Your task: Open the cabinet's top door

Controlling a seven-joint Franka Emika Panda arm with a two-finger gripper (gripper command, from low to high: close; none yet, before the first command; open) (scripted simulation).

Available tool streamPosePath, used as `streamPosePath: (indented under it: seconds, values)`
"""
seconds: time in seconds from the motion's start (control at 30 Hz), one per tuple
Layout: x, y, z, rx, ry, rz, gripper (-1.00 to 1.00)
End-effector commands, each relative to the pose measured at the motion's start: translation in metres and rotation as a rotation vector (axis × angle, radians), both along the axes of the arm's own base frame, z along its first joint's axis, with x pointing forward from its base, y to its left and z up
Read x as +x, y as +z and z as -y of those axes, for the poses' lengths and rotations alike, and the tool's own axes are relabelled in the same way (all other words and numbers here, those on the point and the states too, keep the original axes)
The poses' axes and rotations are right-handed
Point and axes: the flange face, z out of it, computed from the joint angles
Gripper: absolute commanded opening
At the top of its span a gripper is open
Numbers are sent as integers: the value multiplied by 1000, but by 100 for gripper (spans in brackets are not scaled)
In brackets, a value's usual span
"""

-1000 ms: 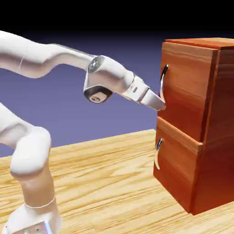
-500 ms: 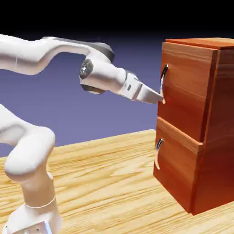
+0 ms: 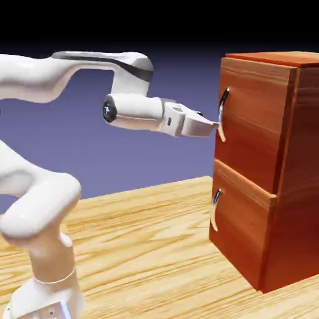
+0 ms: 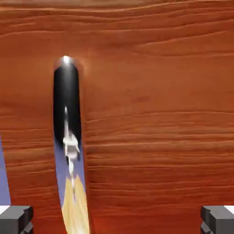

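Observation:
The reddish-brown cabinet [image 3: 283,180] stands at the right on the table. Its top door [image 3: 252,128] is shut flush and carries a curved silver handle [image 3: 222,111]. My gripper [image 3: 215,126] points level at the door, its tips right at the handle's lower half. In the hand view the door's wood [image 4: 155,114] fills the picture and the glossy handle [image 4: 66,119] runs down the left side. Both grey fingertips [image 4: 16,219] show far apart at the bottom corners. The gripper [image 4: 117,221] is open, with the handle between the fingers, nearer the left one, and nothing gripped.
Below the top door sits the lower panel [image 3: 242,227] with its own silver handle [image 3: 215,209], also shut. The cabinet rests on a light wooden table [image 3: 143,249]. My white arm [image 3: 43,205] rises from the lower left.
The hand has risen and levelled out from a downward tilt, and its tips have moved up along the top handle. The jaws stayed open and the door has not moved.

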Motion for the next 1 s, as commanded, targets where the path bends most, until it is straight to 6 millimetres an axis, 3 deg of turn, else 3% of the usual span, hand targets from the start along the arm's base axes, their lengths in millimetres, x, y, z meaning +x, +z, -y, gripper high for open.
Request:
streamPosePath:
  seconds: [0.0, 0.4, 0.57, 0.6, 0.97]
  values:
    - [1, -1, -3, -4, -3, 14, 0]
    - [17, -20, -35, -48, -53, 156, 0]
    - [67, -20, -31, -48, -53, 156, 0]
    - [67, -20, -31, -48, -53, 156, -100]
    - [41, -20, -14, -39, 65, 158, -100]
